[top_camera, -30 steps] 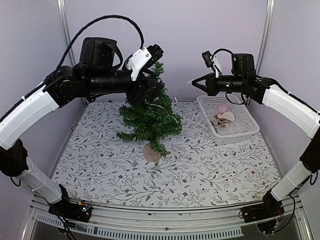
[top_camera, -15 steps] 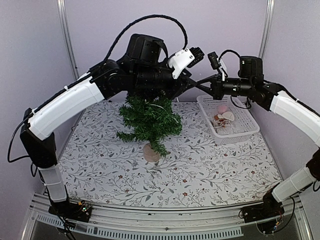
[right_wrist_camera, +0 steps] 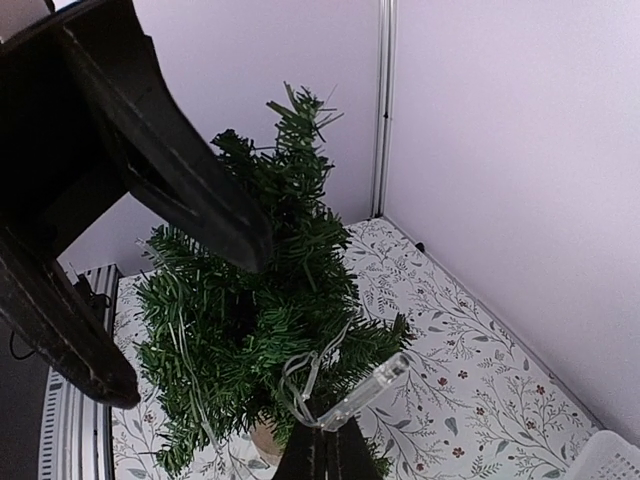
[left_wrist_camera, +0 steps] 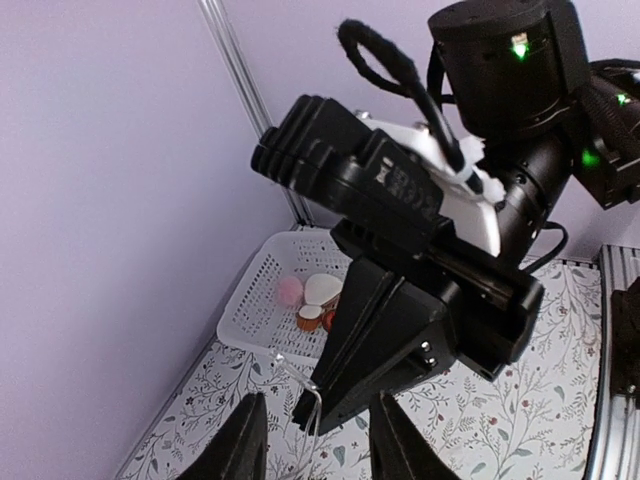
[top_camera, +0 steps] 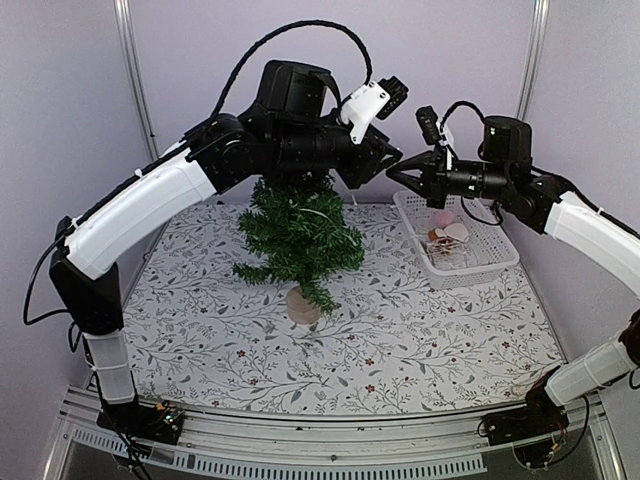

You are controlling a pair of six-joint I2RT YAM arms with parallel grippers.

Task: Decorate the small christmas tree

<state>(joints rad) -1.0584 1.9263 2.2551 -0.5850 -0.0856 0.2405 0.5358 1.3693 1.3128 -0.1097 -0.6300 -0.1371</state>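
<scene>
The small christmas tree [top_camera: 300, 235] stands mid-table on its pale stump [top_camera: 302, 305]; it also shows in the right wrist view [right_wrist_camera: 250, 320]. A clear light string [right_wrist_camera: 400, 385] hangs across its branches. My right gripper [top_camera: 396, 173] is raised to the right of the treetop, shut on the string's end piece [right_wrist_camera: 330, 440]. My left gripper [top_camera: 385, 163] is open right in front of it. In the left wrist view its fingers [left_wrist_camera: 248, 440] stand either side of the right gripper's tip and the thin wire [left_wrist_camera: 318, 398]. The left fingers [right_wrist_camera: 200, 190] loom dark in the right wrist view.
A white perforated basket [top_camera: 495, 250] sits at the back right and holds a pink ball, a white shell shape and small brown ornaments [left_wrist_camera: 310, 295]. A floral mat [top_camera: 400, 340] covers the table. Lilac walls and metal posts enclose the back and sides.
My left arm has swung right from the treetop, and its open gripper now meets the right gripper. The right gripper has turned slightly, still holding the string.
</scene>
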